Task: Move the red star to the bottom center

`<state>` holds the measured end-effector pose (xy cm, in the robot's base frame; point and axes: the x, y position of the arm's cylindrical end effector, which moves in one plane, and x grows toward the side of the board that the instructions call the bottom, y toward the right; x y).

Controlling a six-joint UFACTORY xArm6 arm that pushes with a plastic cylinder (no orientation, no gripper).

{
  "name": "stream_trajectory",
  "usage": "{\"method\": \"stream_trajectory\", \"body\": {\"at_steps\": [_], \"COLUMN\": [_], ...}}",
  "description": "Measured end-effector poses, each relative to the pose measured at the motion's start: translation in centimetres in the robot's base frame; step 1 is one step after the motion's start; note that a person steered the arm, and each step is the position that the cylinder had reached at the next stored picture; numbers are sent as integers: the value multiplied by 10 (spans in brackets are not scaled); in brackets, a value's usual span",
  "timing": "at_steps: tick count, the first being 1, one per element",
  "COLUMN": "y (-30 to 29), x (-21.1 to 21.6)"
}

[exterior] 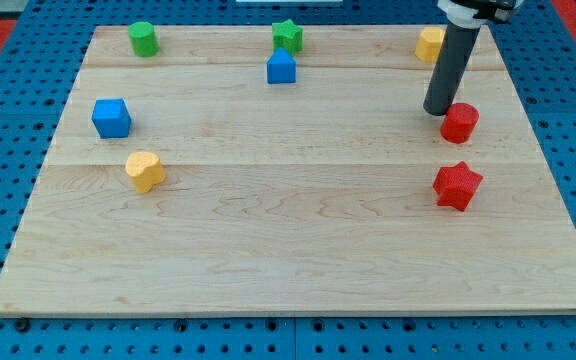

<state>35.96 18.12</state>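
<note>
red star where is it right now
The red star sits near the board's right edge in the camera view, about mid-height, just below the red cylinder. My tip is above it, touching that cylinder's left side.

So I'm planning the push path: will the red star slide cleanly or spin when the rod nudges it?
The red star sits flat and squat on the smooth wooden board, so it will probably slide, not tip. Its points make an off-centre push likely to spin it. My tip is above it in the view, beside the red cylinder.

red star [457, 186] at board's right, below red cylinder [459, 123]
</note>
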Motion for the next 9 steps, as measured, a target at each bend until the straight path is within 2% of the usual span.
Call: {"method": "stream_trajectory", "body": {"at_steps": [1,2,3,5,7,9], "y": [0,-28,-55,-56,-73,-68], "x": [-3,-24,-26,-27,78,88]}}
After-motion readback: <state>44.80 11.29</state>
